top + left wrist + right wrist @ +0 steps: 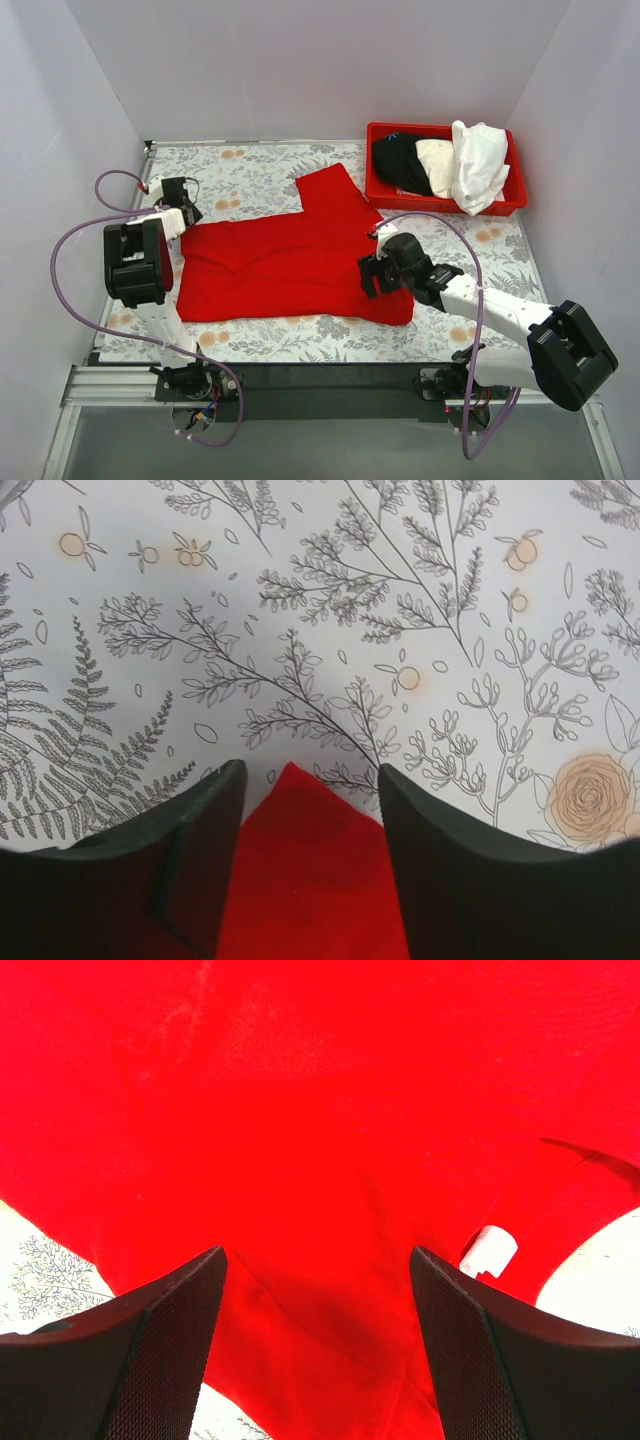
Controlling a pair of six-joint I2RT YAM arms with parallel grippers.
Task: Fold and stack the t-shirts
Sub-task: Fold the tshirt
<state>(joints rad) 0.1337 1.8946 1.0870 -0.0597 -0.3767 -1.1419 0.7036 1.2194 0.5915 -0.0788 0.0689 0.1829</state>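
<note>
— Where's the red t-shirt (pixel 285 255)?
— Flat mid-counter (pixel 250 165), limp and light. Left fingers (pixel 215 815) gape astride its corner near the left edge; right fingers (pixel 190 1330) spread above the collar, by the label (pixel 488 1252). Pinch the corners, I'd say.

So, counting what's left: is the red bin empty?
No, the red bin holds a black shirt, a cream shirt and a white shirt.

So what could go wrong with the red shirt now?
The left gripper has only a small corner of the red shirt between its open jaws, so it might slip out. The right gripper, open over creased cloth by the white label, could pinch extra layers and fold crooked.
</note>
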